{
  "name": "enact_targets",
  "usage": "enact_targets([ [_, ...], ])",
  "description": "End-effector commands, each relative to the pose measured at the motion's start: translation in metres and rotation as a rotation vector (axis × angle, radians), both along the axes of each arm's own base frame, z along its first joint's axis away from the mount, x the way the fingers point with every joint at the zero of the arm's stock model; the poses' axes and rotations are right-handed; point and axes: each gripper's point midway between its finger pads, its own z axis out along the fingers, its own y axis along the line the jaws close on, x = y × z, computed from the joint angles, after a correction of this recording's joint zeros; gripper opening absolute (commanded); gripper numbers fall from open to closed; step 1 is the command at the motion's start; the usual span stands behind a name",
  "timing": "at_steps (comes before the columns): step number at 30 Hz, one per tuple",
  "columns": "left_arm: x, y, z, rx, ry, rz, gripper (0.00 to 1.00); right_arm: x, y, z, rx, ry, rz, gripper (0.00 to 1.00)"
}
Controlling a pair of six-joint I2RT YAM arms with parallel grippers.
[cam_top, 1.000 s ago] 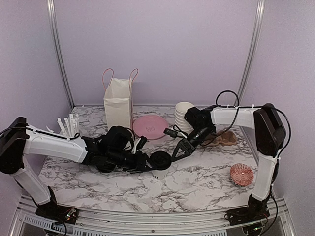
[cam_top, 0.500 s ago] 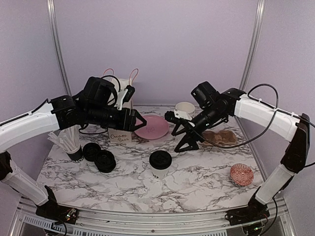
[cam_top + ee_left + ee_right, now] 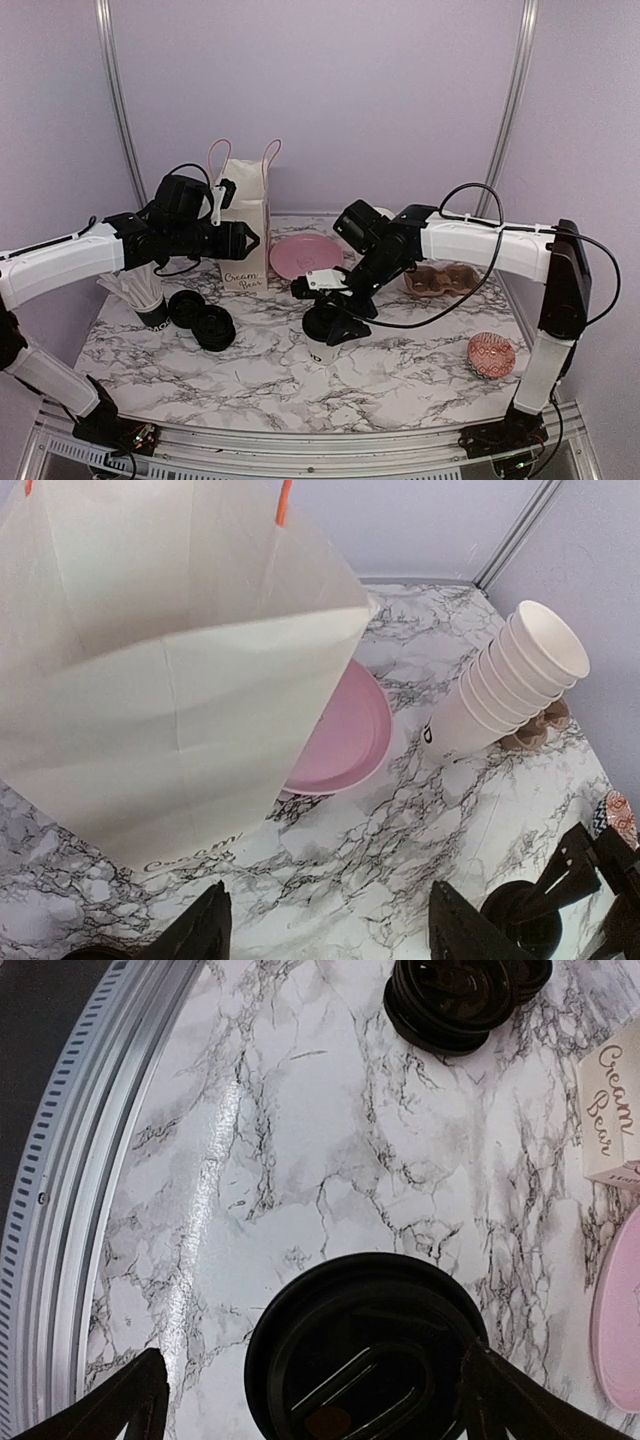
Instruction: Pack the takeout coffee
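One takeout coffee cup (image 3: 321, 352), white with a round black lid (image 3: 365, 1350), stands at the table's middle. My right gripper (image 3: 330, 306) hangs just above it, open, its fingers (image 3: 130, 1400) spread either side of the lid; one finger overlaps the lid's rim and the other stands clear of it. My left gripper (image 3: 246, 240) is open and empty in front of the white paper bag (image 3: 243, 222) with pink handles. In the left wrist view its gripper (image 3: 325, 920) faces the bag (image 3: 170, 710), with the coffee lid (image 3: 520, 915) at the lower right.
A cup of wrapped straws (image 3: 148, 296) and loose black lids (image 3: 201, 320) sit left. A pink plate (image 3: 302, 258), a stack of white cups (image 3: 510, 675), a brown cup carrier (image 3: 452, 278) and a patterned bowl (image 3: 490, 355) sit behind and right.
My right gripper has swung left from beside the stacked cups to just over the lidded cup. My left gripper has drawn back left and now sits higher by the bag.
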Motion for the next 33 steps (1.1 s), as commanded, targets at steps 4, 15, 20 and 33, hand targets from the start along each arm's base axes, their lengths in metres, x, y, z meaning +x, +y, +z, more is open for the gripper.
enact_targets([
  [4, -0.005, -0.012, 0.046, -0.102, -0.13, -0.067, 0.67, 0.012, 0.009, 0.012, 0.01, -0.038, -0.009, 0.95],
  [15, -0.007, -0.012, 0.043, -0.093, -0.123, -0.095, 0.67, 0.017, 0.006, 0.005, -0.046, -0.029, -0.046, 0.93],
  [20, -0.007, -0.014, 0.039, -0.09, -0.114, -0.104, 0.67, 0.02, 0.008, -0.004, -0.064, -0.014, -0.061, 0.91],
  [33, -0.006, -0.013, 0.035, -0.079, -0.107, -0.106, 0.66, 0.02, 0.003, 0.006, -0.071, -0.025, -0.101, 0.72],
])
